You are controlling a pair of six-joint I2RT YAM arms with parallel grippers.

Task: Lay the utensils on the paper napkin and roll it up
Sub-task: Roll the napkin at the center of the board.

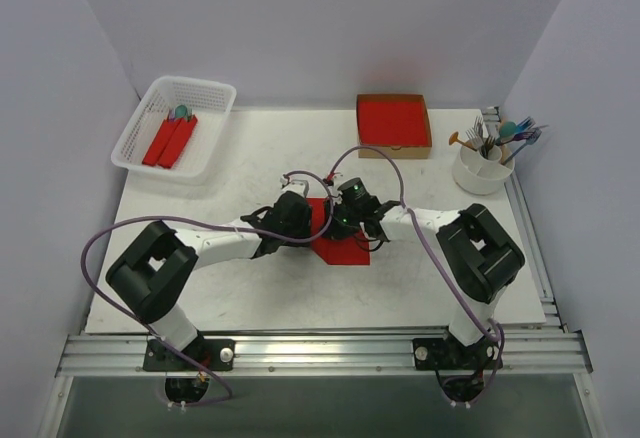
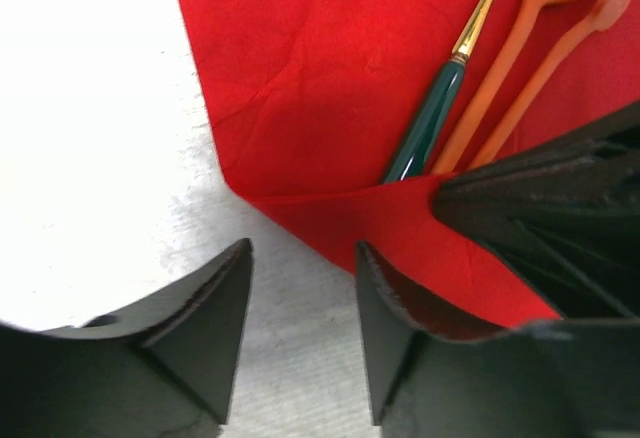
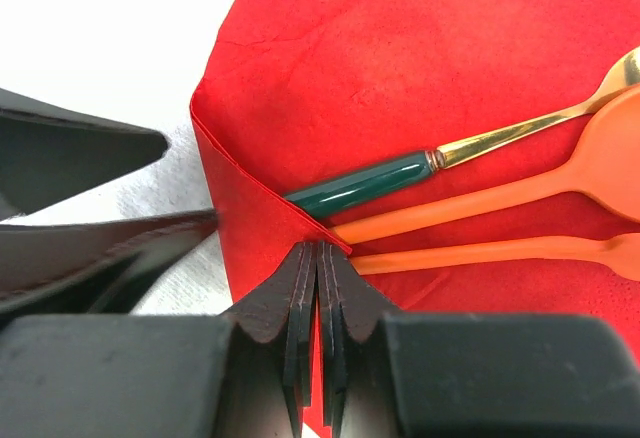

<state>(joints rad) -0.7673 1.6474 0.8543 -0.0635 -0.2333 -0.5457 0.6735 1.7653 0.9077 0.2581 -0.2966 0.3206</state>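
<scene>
Your right gripper point(image 3: 318, 258) pinched the folded edge of the red napkin point(image 3: 400, 68) over the handles of three utensils point(image 3: 360, 186). Your left gripper point(image 2: 302, 253), at its 9 o'clock, stood spread, holding nothing.

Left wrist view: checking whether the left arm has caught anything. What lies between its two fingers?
Only bare white table lies between the left fingers, shown in the left wrist view; the paper napkin has its folded edge just past their tips.

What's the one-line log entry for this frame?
step: first fold | paper napkin: edge folded over handle ends of utensils | right gripper: shut on paper napkin | left gripper: open, beside fold
</scene>
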